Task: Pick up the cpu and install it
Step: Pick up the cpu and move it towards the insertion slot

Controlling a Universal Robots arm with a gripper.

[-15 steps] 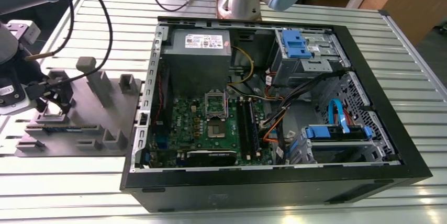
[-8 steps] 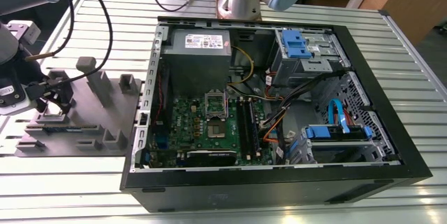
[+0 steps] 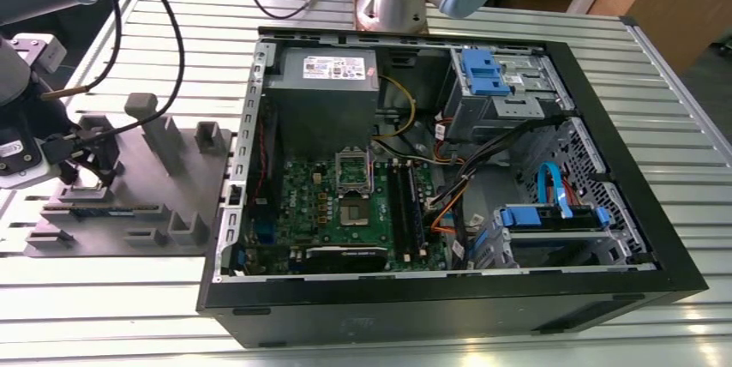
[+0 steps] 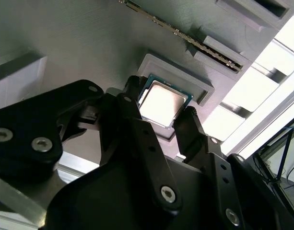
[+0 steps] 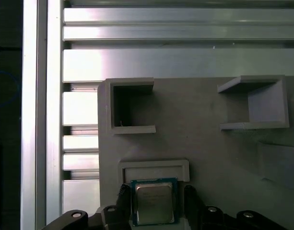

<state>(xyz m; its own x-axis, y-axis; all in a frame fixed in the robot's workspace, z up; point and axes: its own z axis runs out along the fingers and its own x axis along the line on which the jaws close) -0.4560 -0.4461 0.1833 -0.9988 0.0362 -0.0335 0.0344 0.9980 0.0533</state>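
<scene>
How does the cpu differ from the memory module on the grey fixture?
The cpu is a small square lying flat, silver top up; the memory module is a long thin strip standing on edge. The gripper straddles the cpu, while the memory module lies apart from it. Both are at the grey fixture.

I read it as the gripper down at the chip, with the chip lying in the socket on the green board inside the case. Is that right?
Not quite. The gripper is down at the chip, but the chip lies in a recess of the grey holder plate, outside the computer case, not in the board's socket. Both wrist views show the chip in the plate.
</scene>
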